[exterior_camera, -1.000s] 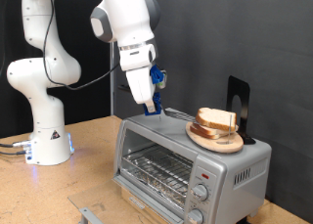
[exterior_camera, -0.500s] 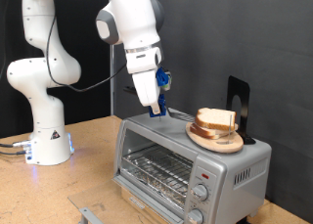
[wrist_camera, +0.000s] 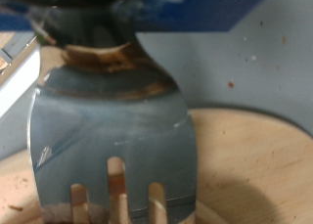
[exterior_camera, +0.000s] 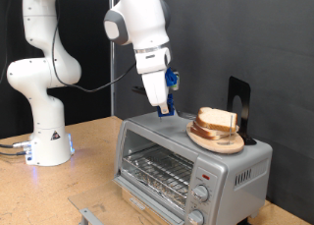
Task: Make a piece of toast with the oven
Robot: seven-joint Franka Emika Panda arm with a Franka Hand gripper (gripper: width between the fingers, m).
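Piece of toast [exterior_camera: 218,119] sitting on a round wooden plate [exterior_camera: 216,140], plate itself perched on top of the oven [exterior_camera: 186,164], over its knob end. Pale crumb, tan crust, looks like two slices stacked, though hard to be sure. Probably light, soft and crumbly; likely to tear or dent under a hard pinch, so best lifted from underneath, flat, rather than squeezed at the edges. Oven door open, wire rack visible inside, nothing on it. Gripper [exterior_camera: 164,110] hovering just above the oven's top, beside the plate on the side away from the knobs, carrying a slotted metal spatula [wrist_camera: 112,136] gripped by its handle; blade in the wrist view pointing at the wood of the plate [wrist_camera: 245,165]. Fingers closed on that handle. No contact with the bread yet.
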